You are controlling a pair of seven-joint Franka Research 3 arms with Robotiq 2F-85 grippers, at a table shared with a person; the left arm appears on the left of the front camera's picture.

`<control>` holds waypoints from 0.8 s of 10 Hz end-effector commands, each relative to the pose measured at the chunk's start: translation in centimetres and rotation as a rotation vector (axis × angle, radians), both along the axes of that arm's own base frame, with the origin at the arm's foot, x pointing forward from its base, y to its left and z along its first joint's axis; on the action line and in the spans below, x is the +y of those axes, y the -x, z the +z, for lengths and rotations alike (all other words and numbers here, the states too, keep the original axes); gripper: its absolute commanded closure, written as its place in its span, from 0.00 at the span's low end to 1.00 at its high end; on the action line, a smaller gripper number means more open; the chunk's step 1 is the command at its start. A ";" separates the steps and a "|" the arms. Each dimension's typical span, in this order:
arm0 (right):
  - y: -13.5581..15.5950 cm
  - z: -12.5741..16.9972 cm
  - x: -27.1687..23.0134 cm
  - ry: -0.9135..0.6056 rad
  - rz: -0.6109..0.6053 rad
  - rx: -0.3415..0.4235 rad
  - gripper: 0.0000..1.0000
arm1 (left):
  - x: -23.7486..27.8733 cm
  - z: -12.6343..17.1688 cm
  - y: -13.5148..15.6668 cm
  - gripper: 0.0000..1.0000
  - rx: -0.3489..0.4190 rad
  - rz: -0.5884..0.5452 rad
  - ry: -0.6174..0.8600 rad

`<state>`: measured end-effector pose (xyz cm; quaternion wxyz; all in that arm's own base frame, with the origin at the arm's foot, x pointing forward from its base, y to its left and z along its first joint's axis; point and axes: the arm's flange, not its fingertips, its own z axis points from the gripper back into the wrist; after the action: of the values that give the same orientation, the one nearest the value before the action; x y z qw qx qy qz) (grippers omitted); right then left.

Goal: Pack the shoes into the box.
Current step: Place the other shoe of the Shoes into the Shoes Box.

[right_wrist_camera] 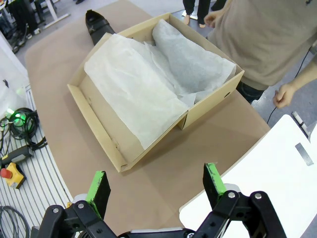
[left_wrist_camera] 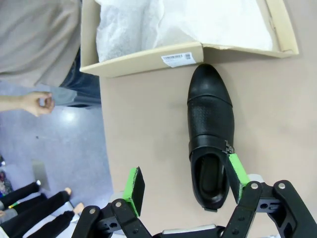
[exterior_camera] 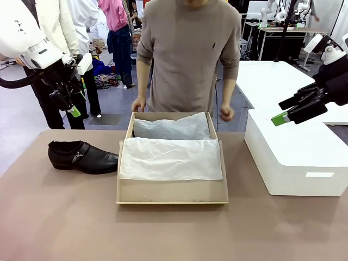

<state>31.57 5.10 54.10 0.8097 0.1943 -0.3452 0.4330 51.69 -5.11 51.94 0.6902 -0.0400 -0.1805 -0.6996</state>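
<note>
Shoe [exterior_camera: 81,156], black, one: lies on the table [exterior_camera: 65,217], toe against the left wall of the open box [exterior_camera: 171,193], unpacked. Left gripper [left_wrist_camera: 185,176] hangs above its heel end, fingers wide, empty; right gripper [right_wrist_camera: 156,183] wide, idle. Step, by judgement: approach; next move calls for lowering astride the shoe.

Sticker [left_wrist_camera: 177,59] on box [left_wrist_camera: 124,65], print unreadable

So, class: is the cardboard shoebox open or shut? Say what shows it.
Open. The lid flap of the shoebox lies flat on the table, and white tissue paper spreads across the exposed inside.
</note>
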 end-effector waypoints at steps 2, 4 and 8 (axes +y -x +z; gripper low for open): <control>-0.2 0.0 0.1 -0.016 0.014 -0.007 0.00 | 1.1 -0.1 0.6 0.14 0.023 0.014 -0.068; -0.2 0.0 0.1 -0.016 0.014 -0.007 0.00 | 2.5 -0.9 1.0 0.14 0.061 0.008 -0.103; -0.2 0.0 0.1 -0.016 0.014 -0.007 0.00 | 4.5 -4.9 1.1 0.14 0.114 0.010 -0.148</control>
<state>31.57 5.09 54.10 0.8097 0.1943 -0.3452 0.4329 50.68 -1.06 47.70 0.7021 -0.0369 -0.0913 -0.7052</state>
